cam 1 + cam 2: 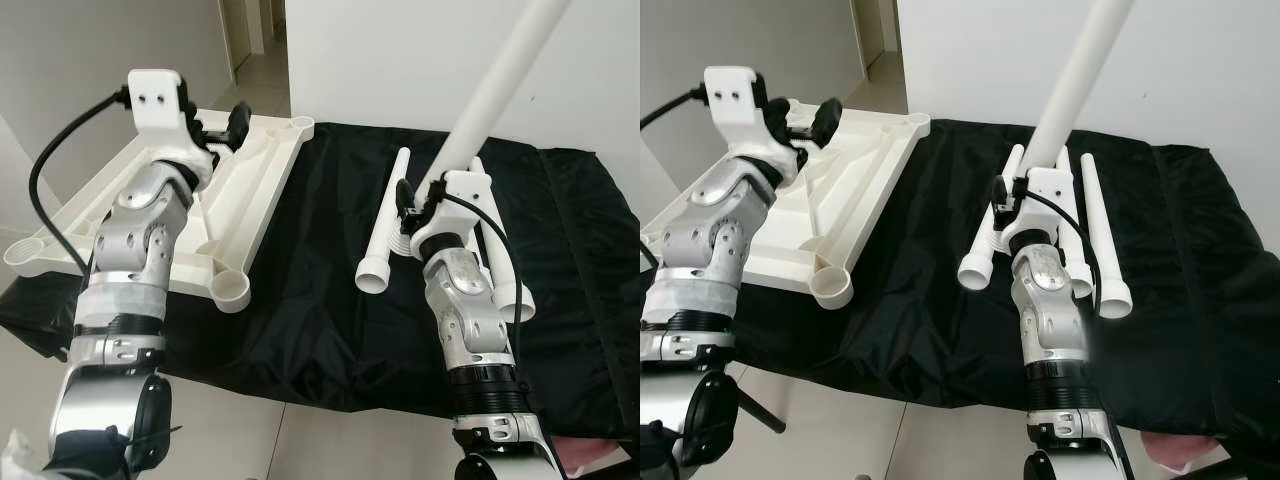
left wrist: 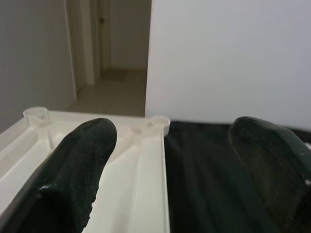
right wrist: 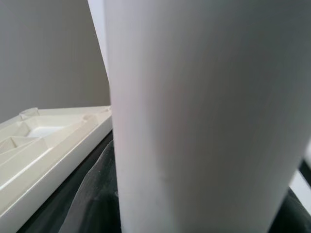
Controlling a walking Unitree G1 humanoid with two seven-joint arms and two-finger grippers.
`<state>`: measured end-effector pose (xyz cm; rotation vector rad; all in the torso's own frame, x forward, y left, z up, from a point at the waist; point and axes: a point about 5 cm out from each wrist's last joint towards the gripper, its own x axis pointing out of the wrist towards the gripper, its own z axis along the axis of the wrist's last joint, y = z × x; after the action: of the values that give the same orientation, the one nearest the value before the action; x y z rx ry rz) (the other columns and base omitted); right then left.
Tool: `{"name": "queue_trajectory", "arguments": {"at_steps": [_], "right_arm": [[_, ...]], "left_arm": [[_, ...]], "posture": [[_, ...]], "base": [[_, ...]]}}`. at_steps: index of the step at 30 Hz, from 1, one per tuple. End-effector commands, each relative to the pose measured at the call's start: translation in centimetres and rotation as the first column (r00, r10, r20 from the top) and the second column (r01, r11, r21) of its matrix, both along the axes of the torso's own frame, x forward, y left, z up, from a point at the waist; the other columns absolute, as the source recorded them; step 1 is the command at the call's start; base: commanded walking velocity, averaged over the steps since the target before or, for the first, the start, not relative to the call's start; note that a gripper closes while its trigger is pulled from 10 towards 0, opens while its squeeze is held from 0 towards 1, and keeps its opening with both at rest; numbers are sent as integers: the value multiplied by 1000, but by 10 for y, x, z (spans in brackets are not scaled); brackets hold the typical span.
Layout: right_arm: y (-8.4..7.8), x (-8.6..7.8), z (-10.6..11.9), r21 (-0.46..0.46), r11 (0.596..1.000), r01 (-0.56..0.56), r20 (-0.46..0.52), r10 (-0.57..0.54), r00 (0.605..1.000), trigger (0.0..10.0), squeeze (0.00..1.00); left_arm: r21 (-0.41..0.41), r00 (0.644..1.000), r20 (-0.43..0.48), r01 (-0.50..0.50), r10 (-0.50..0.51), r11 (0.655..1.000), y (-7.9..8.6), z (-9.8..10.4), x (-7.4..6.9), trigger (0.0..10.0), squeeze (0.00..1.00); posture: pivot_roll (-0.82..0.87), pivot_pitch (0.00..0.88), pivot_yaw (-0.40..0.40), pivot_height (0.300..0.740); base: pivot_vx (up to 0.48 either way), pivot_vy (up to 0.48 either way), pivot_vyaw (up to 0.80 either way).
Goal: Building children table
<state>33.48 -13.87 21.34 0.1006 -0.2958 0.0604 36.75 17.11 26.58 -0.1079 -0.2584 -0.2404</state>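
Left eye view: the right gripper (image 1: 428,205) clasps a white table leg (image 1: 495,95), raised steeply — the fetching step, I judge. Next it must reach a corner socket (image 1: 233,291) of the upturned tabletop (image 1: 245,195), where the left gripper (image 1: 222,128) hovers unclenched. Beyond — black cloth (image 1: 330,290), white wall (image 1: 400,60).

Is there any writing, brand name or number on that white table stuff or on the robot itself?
None can be read. The upturned white plastic tabletop, the white plastic table legs, the black cloth and the silver arms carry no legible words, labels or numbers.
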Motion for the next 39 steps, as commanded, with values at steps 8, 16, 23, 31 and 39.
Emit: {"name": "queue_trajectory", "arguments": {"at_steps": [8, 16, 23, 31, 39], "right_arm": [[-6, -8, 0, -12, 1000, 1, 35, -1, 999, 10000, 0], [-6, -9, 1, -10, 1000, -12, 57, 12, 998, 10000, 0], [-2, -10, 2, -21, 1000, -21, 71, 22, 997, 10000, 0], [-1, -9, 1, -10, 1000, -12, 72, 13, 997, 10000, 0], [0, -8, 1, -11, 1000, -12, 71, 13, 997, 10000, 0]], "left_arm": [[38, 997, -47, -59, 61, 998, 10, -21, -7, 10000, 0], [45, 993, -86, -73, 76, 996, 9, -32, -9, 10000, 0], [66, 990, -105, -92, 99, 994, 13, -37, -9, 10000, 0], [77, 987, -107, -110, 118, 991, 18, -38, -11, 10000, 0], [86, 987, -96, -119, 127, 989, 20, -35, -11, 10000, 0]], "posture": [[-24, 35, 54, 740], [-20, 22, 57, 740], [-15, 15, 73, 740], [-15, 16, 74, 740], [-9, 25, 70, 740]], "base": [[0, 0, 0], [0, 0, 0], [0, 258, 0], [0, 404, 0], [0, 428, 0]]}}
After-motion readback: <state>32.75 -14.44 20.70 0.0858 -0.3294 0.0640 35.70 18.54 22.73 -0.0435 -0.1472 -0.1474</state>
